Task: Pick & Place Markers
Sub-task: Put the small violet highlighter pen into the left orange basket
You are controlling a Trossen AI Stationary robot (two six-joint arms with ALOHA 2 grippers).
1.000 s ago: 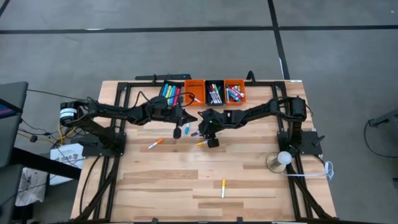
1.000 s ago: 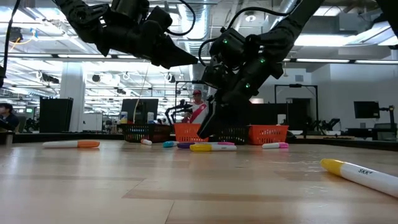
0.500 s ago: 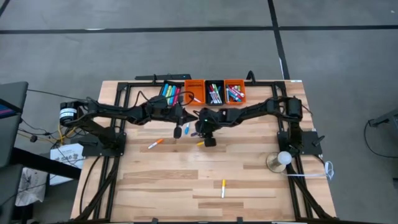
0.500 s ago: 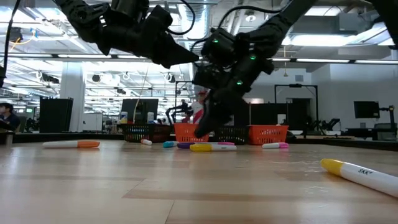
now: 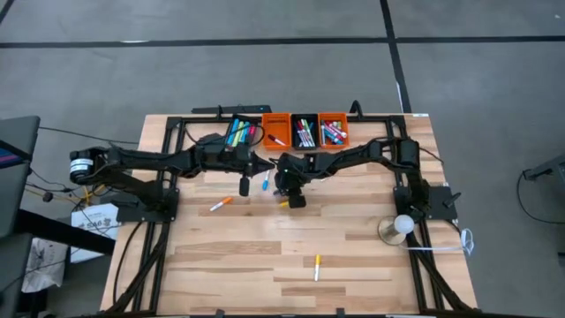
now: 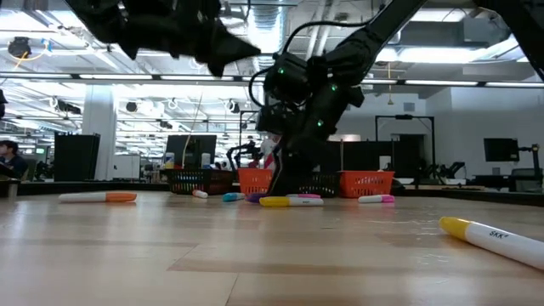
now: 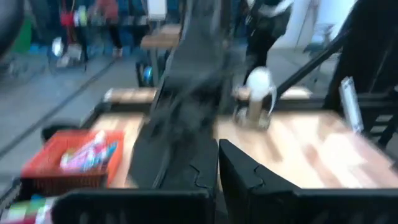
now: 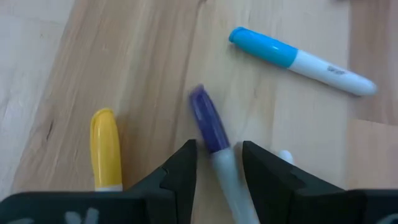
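A purple-capped marker (image 8: 208, 127) lies on the wooden table, and my right gripper (image 8: 219, 149) stands open over it, slanting down, one finger on each side of its white barrel. Beside it lie a blue-capped marker (image 8: 292, 59) and a yellow one (image 8: 104, 146). In the high view my right gripper (image 5: 282, 184) is mid-table, just in front of the bins. My left gripper (image 5: 263, 165) is shut on nothing and held up off the table, left of the right one. More markers lie loose: an orange-capped one (image 5: 220, 203) and a yellow one (image 5: 317, 265).
Small black and orange bins (image 5: 333, 129) holding markers stand in a row at the table's far edge. A white round object on a stand (image 5: 402, 225) is at the right. Black frame rails (image 5: 163, 238) run along both sides. A pink marker (image 6: 374, 199) lies near the bins.
My right gripper has sunk, tipping more steeply, so that its fingers now stand astride the purple marker. My left gripper has risen and drawn back a little, rolling as it went. No marker has moved.
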